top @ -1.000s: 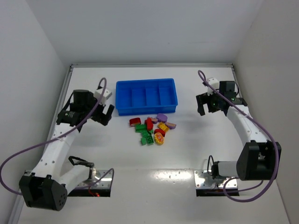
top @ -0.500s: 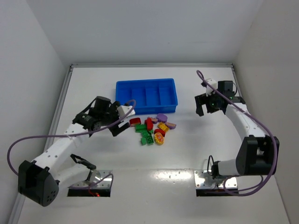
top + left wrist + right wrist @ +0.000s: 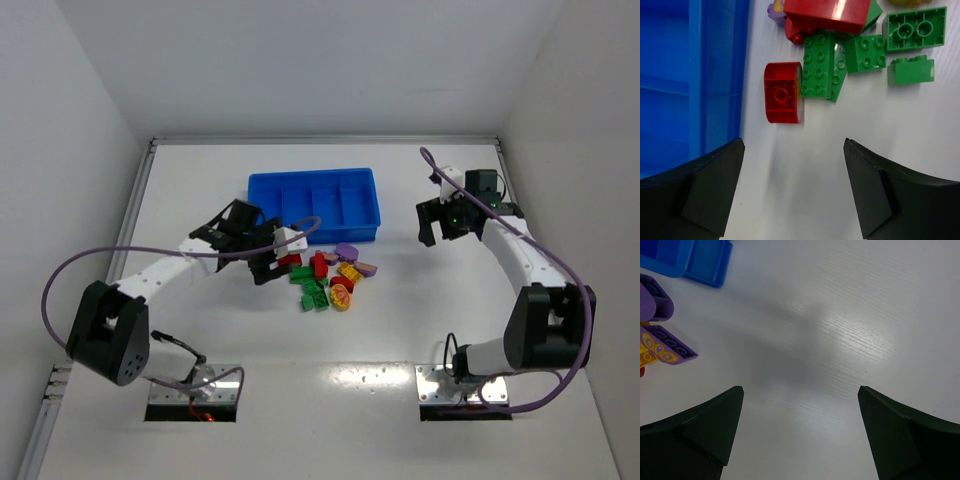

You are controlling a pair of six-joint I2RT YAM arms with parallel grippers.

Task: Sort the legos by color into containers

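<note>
A pile of red, green, yellow and purple legos (image 3: 325, 275) lies just in front of the blue four-compartment tray (image 3: 313, 205), whose compartments look empty. My left gripper (image 3: 268, 264) is open and empty at the pile's left edge. In the left wrist view its gripper (image 3: 793, 142) has the jaws wide apart just short of a rounded red brick (image 3: 783, 99), with green bricks (image 3: 819, 65) and a large red brick (image 3: 827, 14) beyond and the tray wall (image 3: 720, 75) at left. My right gripper (image 3: 437, 232) is open and empty over bare table right of the tray, as the right wrist view (image 3: 801, 388) also shows.
Two purple bricks (image 3: 662, 325) and the tray's corner (image 3: 700, 262) show at the left of the right wrist view. White walls enclose the table on three sides. Purple cables trail from both arms.
My left arm has swung right from the table's left side to the left edge of the lego pile. The right arm has barely moved.
</note>
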